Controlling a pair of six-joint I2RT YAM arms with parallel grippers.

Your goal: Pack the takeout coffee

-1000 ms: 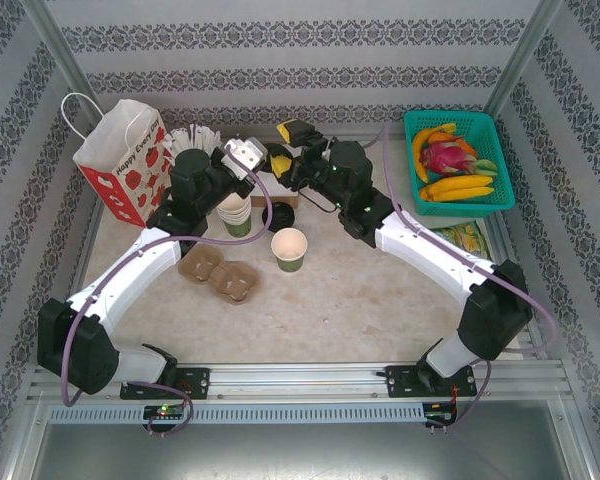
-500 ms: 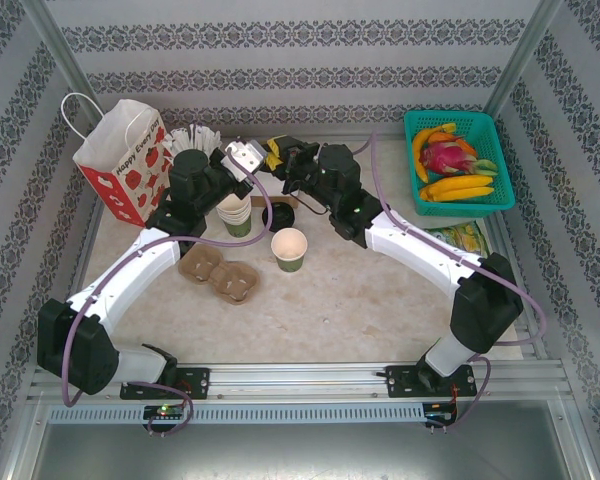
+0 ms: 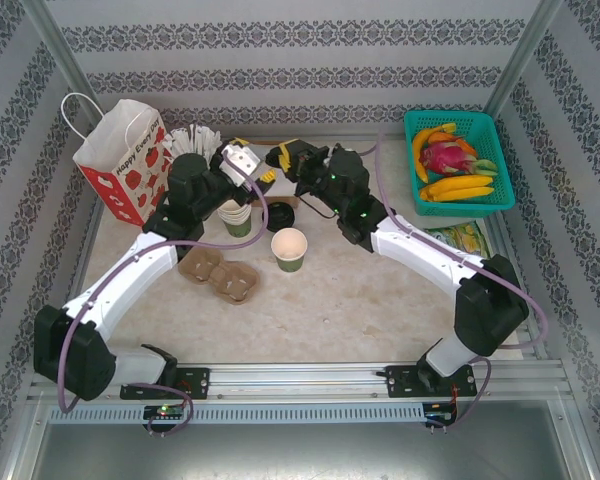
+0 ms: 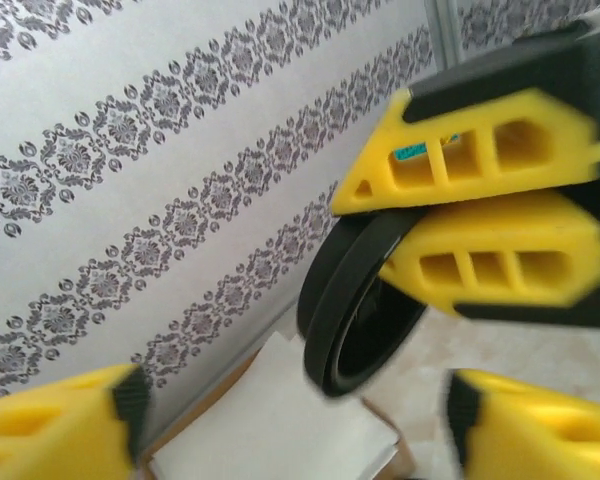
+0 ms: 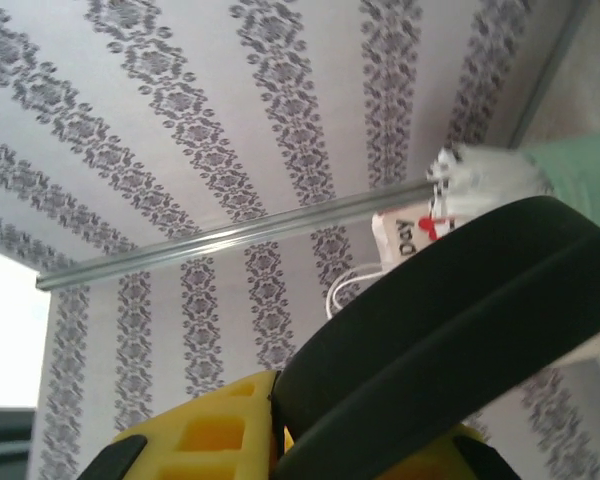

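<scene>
Right gripper (image 4: 385, 215) had its two yellow fingers pinched hard on the rim of the black lid (image 4: 355, 320), holding it up in the air on edge, its flat face turned sideways rather than down. Left gripper (image 4: 292, 400) faced it from just beside, jaws spread wide to either side of the lid and touching nothing, so the lid hung from the right fingers alone.

From the right gripper, the olive-green cup (image 3: 290, 250) stood below and back toward the arm bases, upright on the table, mouth open and uncovered, well apart from the lid. Its axis ran straight up, while the lid's axis lay roughly level. To my eye, the lid would have to be tipped flat before it could be lowered onto the cup's rim.

Both grippers hung at about the same reach from the cup, the right one slightly nearer and already carrying the part. The paper bag (image 3: 125, 160) stood beyond the left gripper, out to its far side.
</scene>
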